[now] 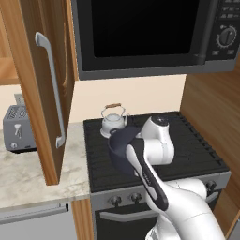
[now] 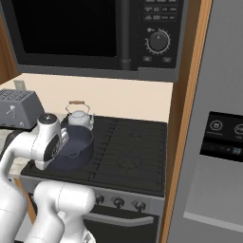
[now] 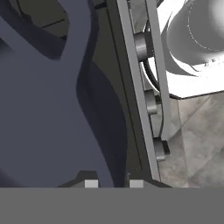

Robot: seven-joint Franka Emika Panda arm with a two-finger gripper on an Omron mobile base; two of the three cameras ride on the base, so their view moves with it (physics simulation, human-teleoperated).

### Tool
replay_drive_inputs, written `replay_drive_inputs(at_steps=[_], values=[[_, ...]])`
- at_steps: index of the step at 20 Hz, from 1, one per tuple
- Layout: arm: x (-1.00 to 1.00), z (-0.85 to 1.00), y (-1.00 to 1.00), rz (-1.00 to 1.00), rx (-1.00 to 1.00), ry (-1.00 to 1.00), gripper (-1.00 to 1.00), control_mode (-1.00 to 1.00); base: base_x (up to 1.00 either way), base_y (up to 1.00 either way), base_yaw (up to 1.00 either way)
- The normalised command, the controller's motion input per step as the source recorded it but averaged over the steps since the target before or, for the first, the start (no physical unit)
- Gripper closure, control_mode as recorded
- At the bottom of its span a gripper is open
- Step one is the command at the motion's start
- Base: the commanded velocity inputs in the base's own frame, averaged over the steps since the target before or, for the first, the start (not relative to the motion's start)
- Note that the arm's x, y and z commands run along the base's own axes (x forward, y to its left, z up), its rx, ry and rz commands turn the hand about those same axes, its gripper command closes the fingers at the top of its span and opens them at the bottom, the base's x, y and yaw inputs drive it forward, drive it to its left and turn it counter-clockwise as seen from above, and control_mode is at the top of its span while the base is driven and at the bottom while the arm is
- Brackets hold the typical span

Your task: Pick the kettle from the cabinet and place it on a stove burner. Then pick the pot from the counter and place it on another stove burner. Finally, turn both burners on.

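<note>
Gripping the pot (image 1: pixel 123 152) by its rim, the pincer (image 3: pixel 113 183) is clamped tight, holding it over the front-left stove burner (image 2: pixel 64 166); the kettle (image 1: pixel 114 120) occupies the rear-left one. Keep the pot level, centre it over the grate, and lower it fully before releasing.

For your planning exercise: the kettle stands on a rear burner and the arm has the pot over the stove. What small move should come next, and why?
Probably lower the pot onto the front left burner. The gripper is shut on its rim, the kettle sits behind it, and the pot seems held just above the grate.
</note>
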Motion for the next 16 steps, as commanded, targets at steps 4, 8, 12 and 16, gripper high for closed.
replay_drive_inputs(at_steps=[4, 8, 12, 16], values=[[0.09, -0.1, 0.08, 0.0, 0.0, 0.0, 1.0, -1.0, 0.0, 0.0, 0.0], [0.08, -0.04, 0.02, 0.0, 0.0, 0.0, 1.0, -1.0, 0.0, 0.0, 0.0], [0.21, -0.03, 0.1, 0.0, 0.0, 0.01, -1.0, -1.0, 0.0, 0.0, 0.0], [0.25, -0.04, 0.11, 0.0, 0.0, 0.01, -1.0, -1.0, 0.0, 0.0, 0.0]])
